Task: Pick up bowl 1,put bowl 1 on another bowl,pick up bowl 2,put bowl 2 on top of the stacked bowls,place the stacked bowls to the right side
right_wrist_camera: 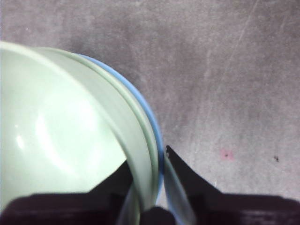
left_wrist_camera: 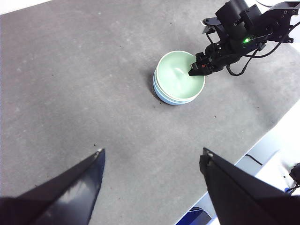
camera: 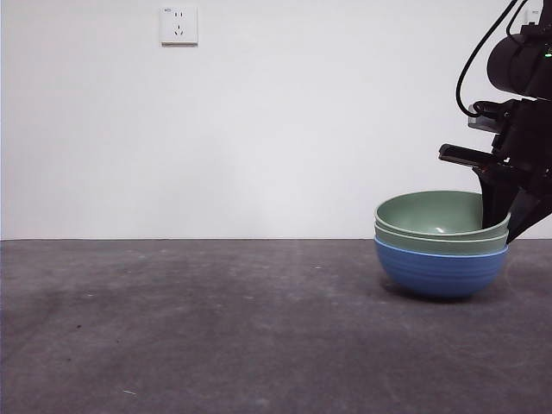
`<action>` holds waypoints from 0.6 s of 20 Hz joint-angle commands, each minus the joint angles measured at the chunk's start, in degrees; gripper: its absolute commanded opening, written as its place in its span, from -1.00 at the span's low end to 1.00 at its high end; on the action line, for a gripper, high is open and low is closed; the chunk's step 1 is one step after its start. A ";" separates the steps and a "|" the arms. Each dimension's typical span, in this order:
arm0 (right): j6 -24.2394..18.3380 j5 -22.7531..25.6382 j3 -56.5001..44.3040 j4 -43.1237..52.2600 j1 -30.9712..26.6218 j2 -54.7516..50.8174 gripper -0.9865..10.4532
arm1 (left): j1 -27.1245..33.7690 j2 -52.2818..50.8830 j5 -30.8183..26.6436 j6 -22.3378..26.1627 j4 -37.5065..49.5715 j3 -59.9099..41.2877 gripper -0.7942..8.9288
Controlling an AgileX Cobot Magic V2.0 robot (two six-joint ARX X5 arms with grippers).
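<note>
Landmark: the stacked bowls (camera: 441,246), three nested, resting on the grey surface (camera: 216,328) far toward the right edge of the front view, apparently where the task wants them.
Bottom of the stack: another bowl (camera: 441,272), the blue one, carried both green bowls; its base looked to be touching the surface, though slightly tipped.
Upper bowls: bowl 1 (camera: 435,239) sat directly in the blue one, bowl 2 (camera: 429,213) on top, tilted a little, likely because the rim was being pinched on one side.
Right gripper (right_wrist_camera: 157,187): at the stack's far right rim, jaws closed over the combined rims, one jaw inside the top green bowl and one outside the blue wall; gripping all three rims together would let the stack move as one.
Left gripper (left_wrist_camera: 152,180): well apart from the stack, high above the surface, jaws spread wide and empty; judged to be waiting.
Stage: judged near the end, with release outstanding.
Behind the stack: a white wall with a socket (camera: 178,25).
</note>
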 commanded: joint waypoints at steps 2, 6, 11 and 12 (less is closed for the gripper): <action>-0.46 -0.11 -0.22 -0.52 0.13 1.44 -0.37 | -0.26 0.02 -0.02 0.66 -2.49 -0.09 -0.13; -0.46 -0.39 -0.22 0.24 0.13 1.29 -0.37 | -0.26 0.09 -0.09 0.66 -2.49 -0.09 -0.13; -0.44 -4.15 -0.17 0.57 0.13 -4.59 -0.31 | -0.26 0.11 -0.07 0.66 -2.49 -0.09 -0.13; -0.46 -4.13 -0.17 -0.68 0.13 -6.97 -0.31 | -0.26 0.11 -0.09 0.72 -2.49 -0.09 -0.13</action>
